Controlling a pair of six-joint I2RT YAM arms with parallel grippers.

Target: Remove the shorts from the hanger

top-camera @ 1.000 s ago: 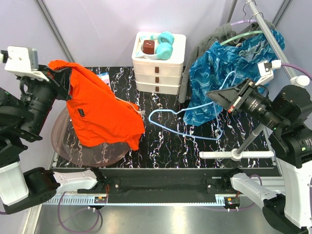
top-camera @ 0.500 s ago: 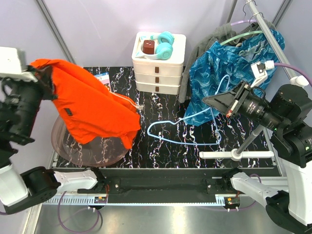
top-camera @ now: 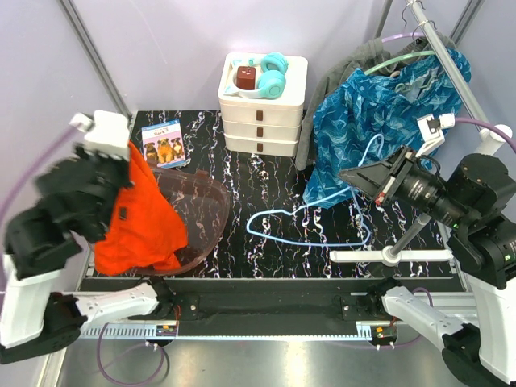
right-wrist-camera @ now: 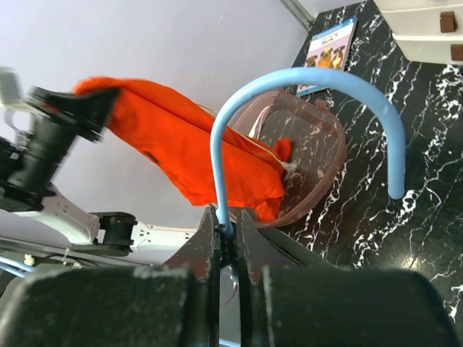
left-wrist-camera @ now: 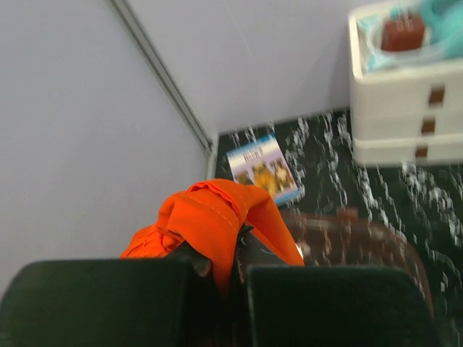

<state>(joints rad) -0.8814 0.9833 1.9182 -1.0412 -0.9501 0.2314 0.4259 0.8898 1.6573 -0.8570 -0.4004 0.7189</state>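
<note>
Two grips: left gripper (left-wrist-camera: 230, 260) clamps the orange shorts (top-camera: 137, 222) at lower left (over a pinkish bowl's (top-camera: 211, 192) edge), right gripper (right-wrist-camera: 228, 225) pinches the blue hanger (right-wrist-camera: 304, 74) at right; blue and grey clothes (top-camera: 355, 60) hang upper right.

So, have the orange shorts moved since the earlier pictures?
Yes. In the top view the orange shorts have gone left and toward the near edge of the table, farther from the drawers.
</note>
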